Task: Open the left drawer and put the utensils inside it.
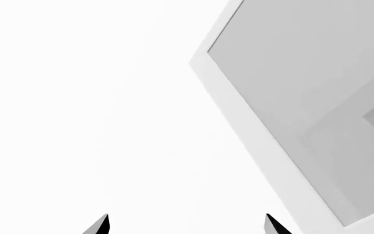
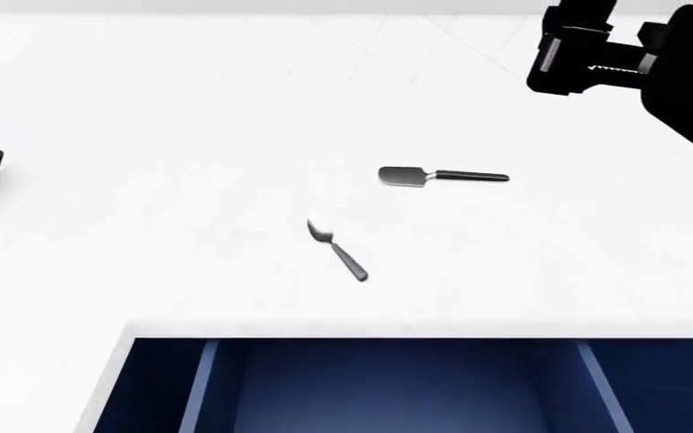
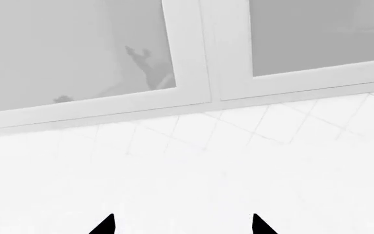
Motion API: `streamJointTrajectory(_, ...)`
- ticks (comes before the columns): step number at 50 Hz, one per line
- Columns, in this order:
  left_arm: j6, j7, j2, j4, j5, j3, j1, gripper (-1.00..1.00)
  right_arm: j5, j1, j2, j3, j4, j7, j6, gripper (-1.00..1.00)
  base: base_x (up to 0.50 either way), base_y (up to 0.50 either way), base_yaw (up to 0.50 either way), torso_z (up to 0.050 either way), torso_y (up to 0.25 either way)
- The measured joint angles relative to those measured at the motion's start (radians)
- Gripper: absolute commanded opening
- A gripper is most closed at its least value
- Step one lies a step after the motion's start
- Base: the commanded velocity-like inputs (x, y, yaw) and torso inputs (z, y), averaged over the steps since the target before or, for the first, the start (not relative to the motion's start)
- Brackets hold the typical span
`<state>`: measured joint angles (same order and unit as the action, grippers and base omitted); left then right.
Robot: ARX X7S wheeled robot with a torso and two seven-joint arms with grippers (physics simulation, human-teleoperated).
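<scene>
Utensils: grey heads, dark handles.

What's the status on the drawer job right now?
Both tools open, empty. Left drawer open. Spoon and spatula on the counter, not yet inside. Nothing blocking.

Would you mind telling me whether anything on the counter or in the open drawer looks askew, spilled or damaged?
Nothing stands out. The spoon and the spatula lie flat and apart on the white counter, both intact. The left drawer is pulled open below them, and no utensil shows in the visible part. No spill shows anywhere.
</scene>
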<state>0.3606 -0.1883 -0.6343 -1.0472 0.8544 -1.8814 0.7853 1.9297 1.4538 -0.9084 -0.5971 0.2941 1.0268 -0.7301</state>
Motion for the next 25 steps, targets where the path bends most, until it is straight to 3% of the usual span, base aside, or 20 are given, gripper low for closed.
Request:
streamJointTrajectory(20,0.003,0.003,-0.001,0.0,0.002,-0.005,0.0,1.0,0.005,-0.011,-0.009,0.004,0.009,0.003,0.007,1.0,0.23,0.0,0.0,0.0,0.001)
streamJointTrajectory(25,0.001,0.002,-0.001,0.0,-0.002,0.001,0.0,1.0,0.006,-0.018,-0.012,0.003,0.012,0.006,0.009,1.0,0.01,0.0,0.0,0.0,0.0)
